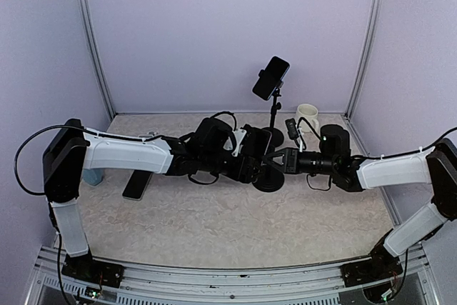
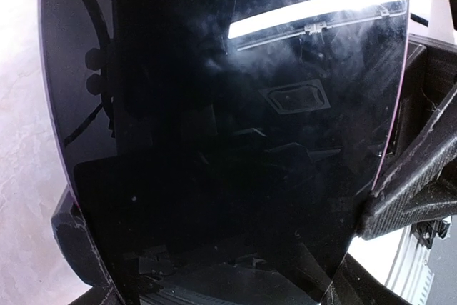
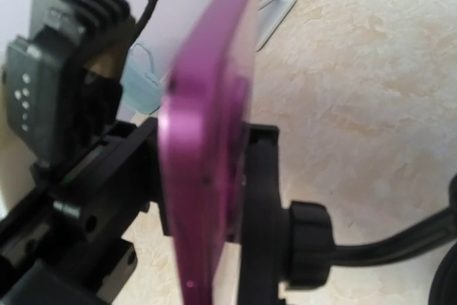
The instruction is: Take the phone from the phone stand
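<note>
The phone [image 1: 255,146] has a purple frame and a black screen and sits in the clamp of a low black phone stand [image 1: 270,180] at mid-table. Its dark glass [image 2: 228,141] fills the left wrist view. My left gripper [image 1: 251,153] is shut on it, one fingertip [image 2: 410,194] against each long edge. The right wrist view shows the phone [image 3: 207,141] edge-on against the stand's clamp [image 3: 260,198], with a knob [image 3: 308,244] behind it. My right gripper [image 1: 284,161] is shut on the stand behind the phone. Its own fingers are outside the right wrist view.
A second phone [image 1: 271,78] sits high on a tall stand [image 1: 273,108] at the back. Another phone [image 1: 137,185] lies flat at the left, near a pale blue object [image 1: 93,176]. A white cup [image 1: 307,113] stands at the back right.
</note>
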